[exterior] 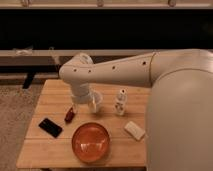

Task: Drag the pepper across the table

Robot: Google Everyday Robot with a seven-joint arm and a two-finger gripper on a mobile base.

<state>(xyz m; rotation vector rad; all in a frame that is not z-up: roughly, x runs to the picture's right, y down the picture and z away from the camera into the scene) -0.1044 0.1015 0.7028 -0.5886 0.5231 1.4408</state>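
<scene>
Pepper (69, 115): small, dark red and glossy, lying left of centre on the bench (52, 92).
Handling: probably light and slick, apt to roll (a guess from its shine); best pinned or pinched across its thick middle.
Claw (77, 106): well above the bench, just beside the pepper's upper right; partly open.
Neighbours: black phone (50, 127) near left, orange bowl (90, 142) in front, clear cup (95, 102) and white bottle (120, 101) to the right.

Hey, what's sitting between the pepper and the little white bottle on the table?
In the camera view the robot's tool hangs there, well above the table, close beside the pepper and a little short of the white bottle.
</scene>
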